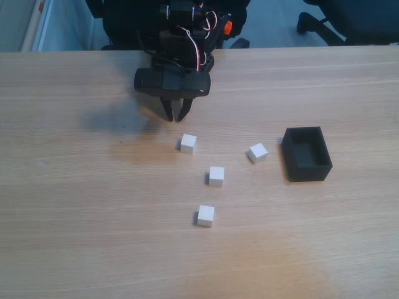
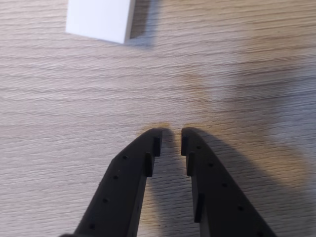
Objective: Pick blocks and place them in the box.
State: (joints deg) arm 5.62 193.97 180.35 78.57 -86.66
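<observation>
We see the claw (image 1: 175, 116) hanging just above the counter (image 1: 75, 205), its fingers nearly together and holding nothing. The nearest block (image 1: 188, 142) lies just in front of it in the fixed view, slightly right. Three more blocks (image 1: 216, 175) are scattered nearer us. The box (image 1: 306, 154) sits to the right, with no block in it.

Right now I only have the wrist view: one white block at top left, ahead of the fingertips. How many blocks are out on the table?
Observer: Four in the fixed view. Yours is likely the nearest block, just below and right of the gripper. There is also a middle block and a lowest block.
Operator: Where is the box?
Observer: The box sits at the right of the fixed view, just past the rightmost block.
Operator: Anything in it?
Observer: No, it looks empty.
</observation>
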